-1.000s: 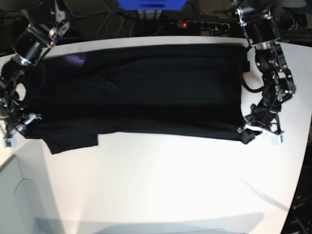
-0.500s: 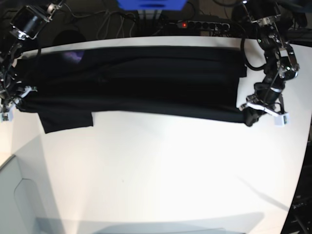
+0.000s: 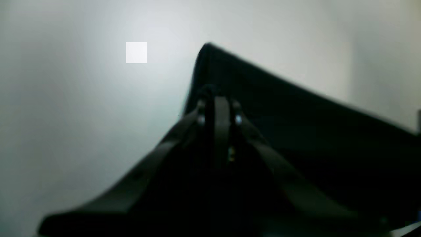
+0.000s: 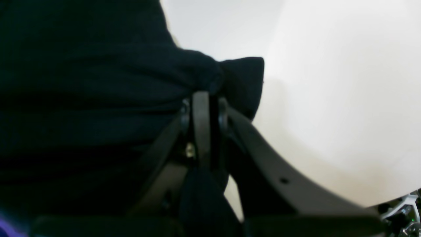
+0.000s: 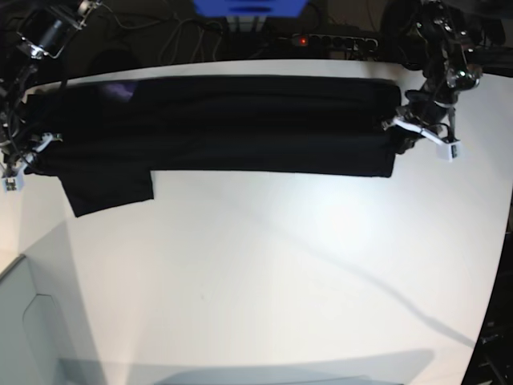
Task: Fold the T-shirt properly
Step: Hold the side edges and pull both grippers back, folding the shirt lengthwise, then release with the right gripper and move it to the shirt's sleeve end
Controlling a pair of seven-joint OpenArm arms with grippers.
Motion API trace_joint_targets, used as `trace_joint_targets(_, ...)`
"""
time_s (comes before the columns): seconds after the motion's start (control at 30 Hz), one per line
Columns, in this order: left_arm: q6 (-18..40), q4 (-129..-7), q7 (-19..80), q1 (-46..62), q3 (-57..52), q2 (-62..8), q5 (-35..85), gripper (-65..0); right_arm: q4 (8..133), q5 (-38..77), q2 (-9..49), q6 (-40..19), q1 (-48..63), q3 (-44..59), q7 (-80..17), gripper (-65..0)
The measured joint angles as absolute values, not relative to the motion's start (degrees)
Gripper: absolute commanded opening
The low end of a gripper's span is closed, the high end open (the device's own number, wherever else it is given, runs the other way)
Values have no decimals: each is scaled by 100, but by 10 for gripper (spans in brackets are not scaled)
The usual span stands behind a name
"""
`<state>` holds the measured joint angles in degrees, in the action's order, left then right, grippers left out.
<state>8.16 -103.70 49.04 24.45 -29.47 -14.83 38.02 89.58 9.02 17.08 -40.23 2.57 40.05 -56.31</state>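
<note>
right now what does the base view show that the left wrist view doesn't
Only the base view shows the whole T-shirt stretched in a long band across the far side of the table, one sleeve hanging toward the near side, the right gripper at the other end, and a power strip behind.

Only the left wrist view shows the left gripper up close, jaws shut on a raised fold of cloth.

Both show the black shirt, the white table and the left gripper at the shirt's edge.

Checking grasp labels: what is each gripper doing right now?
Left gripper: shut on the T-shirt.
Right gripper: shut on the T-shirt.
</note>
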Motion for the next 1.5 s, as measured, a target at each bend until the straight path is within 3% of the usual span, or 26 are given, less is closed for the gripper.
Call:
trace_joint_targets(0.33, 864, -10315, 4818, 2421, -2958, -891, 2255, -646, 8956, 902, 1623, -4023, 259, 3994, -5634, -646)
trace_joint_targets(0.57, 864, -10315, 4799, 2410, -2958, -884, 2316, -646, 8956, 880, 1695, -4025, 259, 3997, -5634, -439)
trace_joint_targets(0.67, 864, -10315, 4799, 2405, -2958, -884, 2318, -646, 8956, 884, 1791, -4025, 259, 3997, -5631, -397)
trace_joint_targets(1.27, 860, -10311, 4794, 2397, -2958, -886, 2314, -646, 9008, 812, 2005, -4025, -432, 4499, -5655, -391)
trace_joint_targets(1.5, 860, -10309, 4794, 2397, -2958, -886, 2309, -646, 8285, 891, 1831, -4023, -1020, 3717, -5599, -390)
